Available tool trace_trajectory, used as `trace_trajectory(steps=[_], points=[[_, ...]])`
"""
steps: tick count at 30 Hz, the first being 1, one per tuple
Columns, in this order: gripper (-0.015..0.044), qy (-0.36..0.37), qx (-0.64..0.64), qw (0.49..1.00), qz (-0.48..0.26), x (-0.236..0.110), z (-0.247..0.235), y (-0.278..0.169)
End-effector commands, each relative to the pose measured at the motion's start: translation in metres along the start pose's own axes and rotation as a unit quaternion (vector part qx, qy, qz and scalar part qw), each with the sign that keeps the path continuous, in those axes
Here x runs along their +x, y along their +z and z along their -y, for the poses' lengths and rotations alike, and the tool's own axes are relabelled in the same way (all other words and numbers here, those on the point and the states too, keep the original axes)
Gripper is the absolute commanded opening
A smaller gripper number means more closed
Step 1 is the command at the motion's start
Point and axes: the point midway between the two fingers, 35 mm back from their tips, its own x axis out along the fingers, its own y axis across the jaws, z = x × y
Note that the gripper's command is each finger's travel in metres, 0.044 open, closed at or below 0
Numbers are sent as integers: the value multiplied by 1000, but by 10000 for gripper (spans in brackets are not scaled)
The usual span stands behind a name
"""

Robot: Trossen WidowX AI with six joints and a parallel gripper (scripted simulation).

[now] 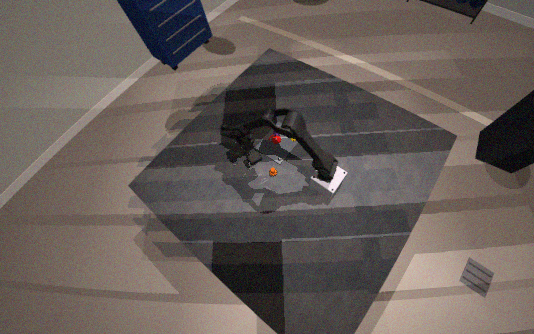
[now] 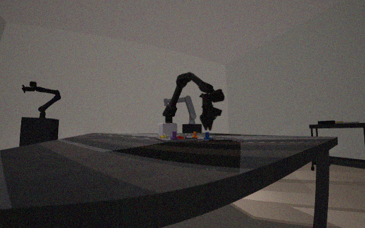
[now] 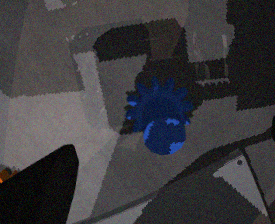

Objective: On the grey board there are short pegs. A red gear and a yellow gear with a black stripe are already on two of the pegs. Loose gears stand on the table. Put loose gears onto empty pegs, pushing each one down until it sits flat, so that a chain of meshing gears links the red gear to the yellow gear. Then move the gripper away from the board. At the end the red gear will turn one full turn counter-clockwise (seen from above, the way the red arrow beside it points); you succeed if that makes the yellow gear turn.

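Note:
My gripper (image 2: 208, 129) (image 3: 174, 140) is open and empty, pointing down just above the blue gear (image 2: 207, 136) (image 3: 158, 106). The blue gear stands upright on the table, its round knob between the spread fingers in the wrist view; the arm hides it in the top view. The orange gear (image 1: 273, 172) (image 2: 195, 135) (image 3: 3, 178) stands loose on the table. The red gear (image 1: 274, 139) (image 2: 180, 137) and the yellow gear (image 1: 293, 139) (image 2: 162, 137) are on the board (image 3: 233, 175). The purple gear (image 2: 173, 135) stands beside the red one; how flat it sits cannot be told.
The arm's white base (image 1: 337, 181) (image 2: 165, 128) stands on the table (image 1: 321, 260) (image 2: 83, 177). The arm arches over the board. Dark shadows cross the table and board. A side table (image 2: 340, 125) and another arm (image 2: 50, 91) stand in the background.

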Motion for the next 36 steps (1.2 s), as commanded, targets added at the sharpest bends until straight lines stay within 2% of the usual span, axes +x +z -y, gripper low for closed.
trace_trajectory(steps=[1,17,31,36], points=[[440,5,-2,1000,-4,9,-3,-2],[440,5,-2,1000,-4,23,-4,-3],[72,5,-2,1000,-4,23,-4,-3],[39,5,-2,1000,-4,23,-4,-3]])
